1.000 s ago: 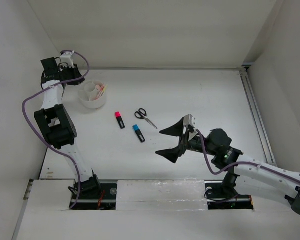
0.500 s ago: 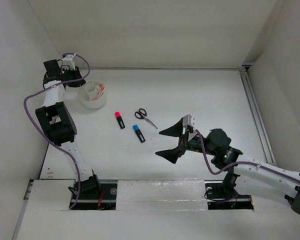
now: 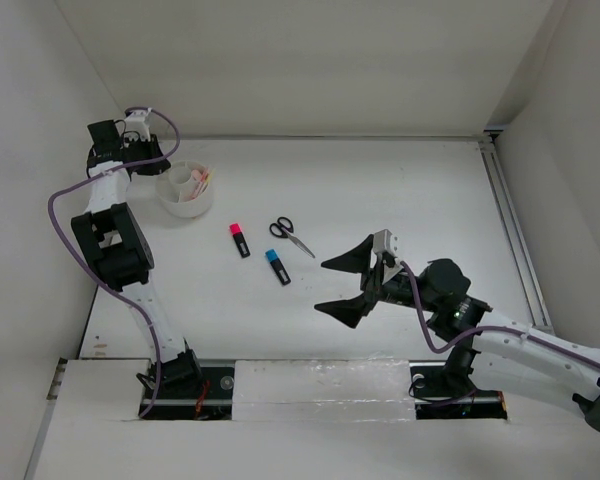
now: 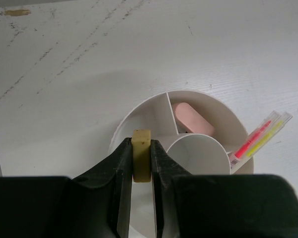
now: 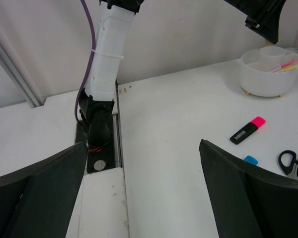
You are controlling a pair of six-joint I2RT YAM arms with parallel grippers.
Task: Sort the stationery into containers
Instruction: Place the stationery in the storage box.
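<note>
The job is about half done, by my reckoning. Inside the tub (image 4: 208,95) a pink eraser (image 4: 192,119) lies in one wedge-shaped compartment, and two thin sticks (image 4: 260,134), one pink and one yellow, lean over the tub's rim from another. They may be pencils or slim pens; I can't tell which from here.

My left claw (image 4: 140,145) is pinched narrow on a small tan block (image 4: 141,166), held upright above the tub's edge. It seems to hang over the empty compartment beside the eraser's. That piece is not yet dropped.

Three things lie out on the table (image 3: 380,190), to the right of the tub: a pink highlighter (image 3: 239,240) nearest it, a blue highlighter (image 3: 277,267) further off, and the scissors (image 3: 292,237) beyond those. My right claw (image 3: 320,285) stands wide and empty, well apart from the tub.

The tub is smooth white plastic, round and low, with thin dividers around an inner cup (image 4: 198,156). The block looks matte and square-edged, the eraser soft and rounded, the highlighters stubby with black bodies.
</note>
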